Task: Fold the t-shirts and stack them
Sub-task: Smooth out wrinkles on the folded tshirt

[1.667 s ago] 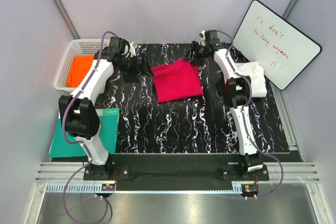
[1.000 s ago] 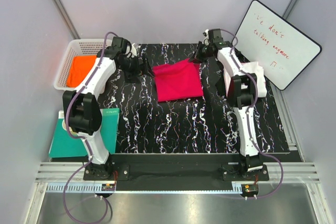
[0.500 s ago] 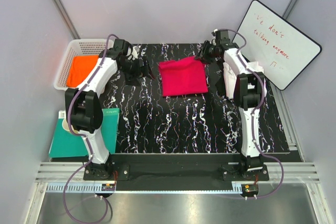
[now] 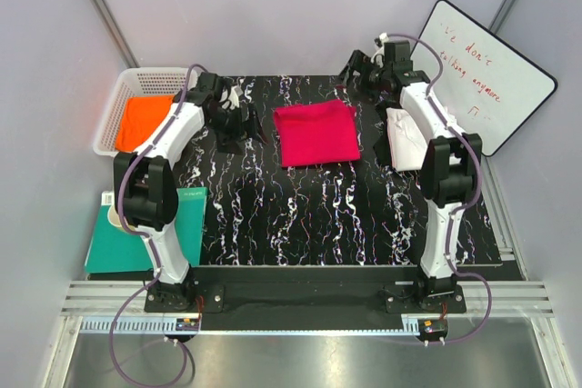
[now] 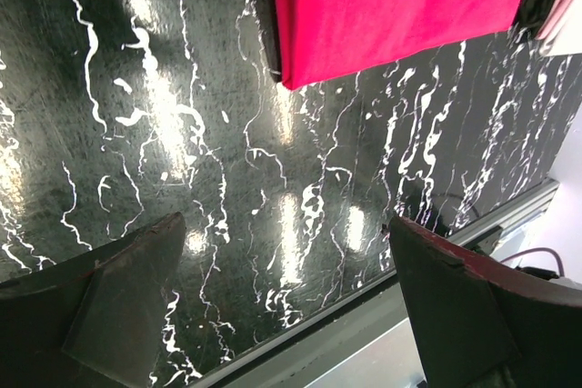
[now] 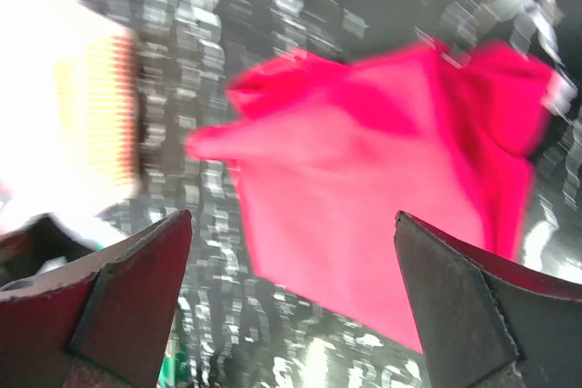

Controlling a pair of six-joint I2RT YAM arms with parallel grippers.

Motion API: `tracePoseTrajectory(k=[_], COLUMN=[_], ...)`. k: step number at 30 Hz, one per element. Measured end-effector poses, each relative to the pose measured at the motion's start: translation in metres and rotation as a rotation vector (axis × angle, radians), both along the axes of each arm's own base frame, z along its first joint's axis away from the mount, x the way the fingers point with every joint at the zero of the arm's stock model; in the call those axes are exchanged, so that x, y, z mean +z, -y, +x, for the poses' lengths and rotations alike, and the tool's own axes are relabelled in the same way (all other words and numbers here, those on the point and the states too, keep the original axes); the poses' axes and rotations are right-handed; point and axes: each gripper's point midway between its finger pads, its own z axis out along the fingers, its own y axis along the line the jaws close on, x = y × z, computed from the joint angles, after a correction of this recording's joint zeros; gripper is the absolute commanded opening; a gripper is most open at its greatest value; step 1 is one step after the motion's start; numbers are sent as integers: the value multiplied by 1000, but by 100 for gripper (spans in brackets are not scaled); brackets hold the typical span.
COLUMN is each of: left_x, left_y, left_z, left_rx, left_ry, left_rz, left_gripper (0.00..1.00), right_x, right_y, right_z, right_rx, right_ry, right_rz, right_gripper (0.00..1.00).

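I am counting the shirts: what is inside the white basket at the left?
An orange t-shirt lies in the basket. Anything beneath it is hidden.

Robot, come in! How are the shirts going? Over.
Left tool open, empty. Right tool open, empty. Pink shirt folded, flat on mat, free of both tools. White shirt partly under right arm.

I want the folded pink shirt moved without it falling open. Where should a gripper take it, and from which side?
Likely the crimson-pink t-shirt at its left edge, coming low from where the left gripper sits: the left wrist view shows that edge thick and shadowed underneath, so a finger could slip under every layer.
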Motion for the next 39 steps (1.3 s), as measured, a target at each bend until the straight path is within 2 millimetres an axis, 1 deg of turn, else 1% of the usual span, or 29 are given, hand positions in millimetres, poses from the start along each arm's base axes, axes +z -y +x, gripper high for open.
tracePoseTrajectory(k=[1, 2, 3, 4, 5, 6, 8, 10, 15, 17, 19, 21, 23, 25, 28, 30, 32, 34, 35, 36, 37, 39], left_x=[-2, -4, -6, -9, -11, -13, -16, -19, -25, -29, -31, -31, -31, -29, -26, -25, -24, -23, -23, -23, -23, -23], left_y=[0, -1, -1, -1, -2, -2, -3, -3, -5, -7, -9, -10, -11, -13, -14, -15, -16, -16, -16, -16, -16, -17], left_z=[-1, -3, -4, -6, -8, -9, -12, -14, -20, -26, -33, -35, -37, -38, -39, -40, -41, -41, -41, -41, -41, -42], left_rx=[-3, -5, -6, -8, -9, -9, -10, -12, -18, -19, -17, -15, -13, -12, -9, -9, -10, -10, -10, -10, -11, -12], left_ry=[-4, -11, -14, -22, -28, -34, -46, -53, -63, -73, -85, -87, -84, -77, -65, -62, -58, -55, -55, -55, -55, -57], left_rz=[1, 3, 5, 7, 8, 10, 13, 16, 27, 37, 45, 51, 55, 60, 67, 70, 72, 74, 74, 75, 76, 78], left_gripper=[99, 99, 99, 99, 99, 99, 99, 99, 99, 99, 99, 99, 99, 99, 99, 99, 99, 99, 99, 99, 99, 99], right_x=[17, 34, 43, 51, 55, 59, 53, 39, -21, -41, -51, -58, -63, -66, -68, -73, -90, -114, -129, -138, -142, -142], right_y=[-4, -8, -13, -19, -25, -33, -55, -77, -141, -163, -183, -192, -194, -191, -183, -175, -165, -154, -147, -143, -139, -134], right_z=[0, -1, -3, -6, -7, -10, -19, -23, -22, -20, -14, -10, -7, -2, 8, 18, 25, 30, 32, 32, 32, 39], right_rx=[9, 23, 36, 55, 75, 103, 164, 233, 399, 438, 471, 474, 460, 438, 391, 353, 302, 243, 205, 182, 169, 147], right_ry=[40, 80, 99, 117, 129, 133, 99, 54, -75, -127, -144, -156, -173, -185, -191, -186, -199, -230, -253, -269, -284, -266], right_rz=[17, 38, 50, 70, 83, 106, 159, 203, 309, 353, 401, 426, 442, 455, 465, 463, 446, 418, 399, 386, 385, 372], right_gripper=[95, 87, 77, 39, 12, 0, 0, 0, 0, 0, 0, 0, 0, 0, 0, 0, 0, 0, 0, 0, 0, 0])
